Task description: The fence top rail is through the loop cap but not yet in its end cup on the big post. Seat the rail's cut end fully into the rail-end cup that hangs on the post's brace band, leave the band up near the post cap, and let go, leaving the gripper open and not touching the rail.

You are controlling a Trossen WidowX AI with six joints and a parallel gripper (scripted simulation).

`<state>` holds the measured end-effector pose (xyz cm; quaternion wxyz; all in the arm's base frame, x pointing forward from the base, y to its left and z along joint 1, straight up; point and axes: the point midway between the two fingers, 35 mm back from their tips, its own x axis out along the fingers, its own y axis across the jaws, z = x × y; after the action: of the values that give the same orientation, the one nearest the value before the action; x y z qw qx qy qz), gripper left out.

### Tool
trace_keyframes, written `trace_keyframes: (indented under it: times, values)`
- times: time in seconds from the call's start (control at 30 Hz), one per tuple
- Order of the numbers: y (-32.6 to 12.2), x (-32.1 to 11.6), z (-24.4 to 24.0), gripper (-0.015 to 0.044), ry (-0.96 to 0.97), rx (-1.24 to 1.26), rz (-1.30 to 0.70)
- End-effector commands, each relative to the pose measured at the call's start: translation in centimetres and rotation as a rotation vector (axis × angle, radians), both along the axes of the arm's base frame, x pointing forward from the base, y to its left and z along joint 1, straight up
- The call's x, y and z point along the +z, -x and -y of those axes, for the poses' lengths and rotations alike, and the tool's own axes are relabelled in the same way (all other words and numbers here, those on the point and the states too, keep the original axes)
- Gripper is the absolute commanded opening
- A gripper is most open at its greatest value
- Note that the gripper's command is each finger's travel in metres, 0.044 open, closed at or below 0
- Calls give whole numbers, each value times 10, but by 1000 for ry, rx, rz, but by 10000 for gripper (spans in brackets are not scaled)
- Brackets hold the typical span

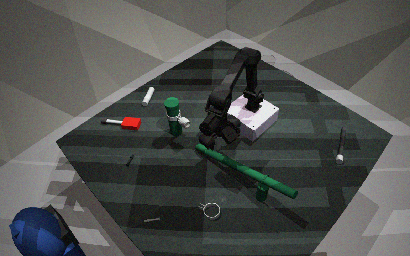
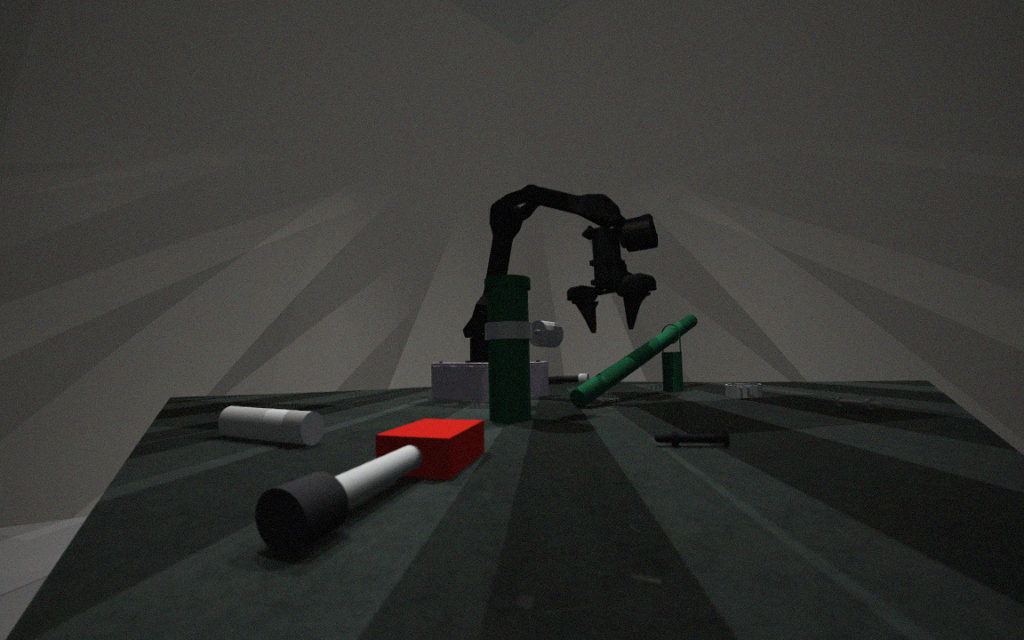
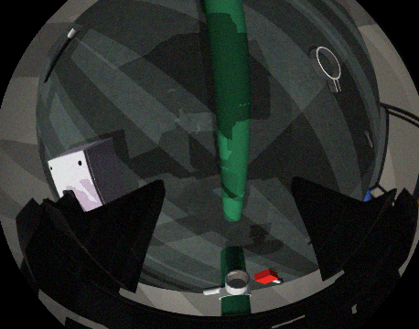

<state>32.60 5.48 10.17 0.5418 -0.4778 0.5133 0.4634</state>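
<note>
Top: the arm [image 1: 252, 76] [image 2: 551, 197] is arched from its box, its wrist bent down near the rail's [image 1: 244, 170] [image 2: 633, 361] [image 3: 232, 100] low end. Exterior: the gripper [image 2: 612, 328] [image 3: 230, 185] is pointed downward, fingers spread, nothing clamped; the rail is slanted through the loop [image 2: 671, 327], outside the cup [image 2: 547, 333] [image 1: 184, 122] [image 3: 237, 282]. Wrist: the rail's end is seen between the fingertips in view, short of the cup.
</note>
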Motion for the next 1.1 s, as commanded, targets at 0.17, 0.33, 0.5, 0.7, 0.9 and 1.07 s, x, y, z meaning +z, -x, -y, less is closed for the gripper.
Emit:
trace_keyframes:
  times: [0.17,0.33,0.5,0.7,0.9,1.07]
  values:
    - [-3,-14,-1,440,8,57,-9]
    - [-3,-35,-1,440,8,57,-9]
    - [-3,-46,-1,440,8,57,-9]
    - [-3,-52,-1,440,8,57,-10]
    - [-4,-61,-1,440,8,57,-10]
    - [-5,-69,-1,440,8,57,-10]
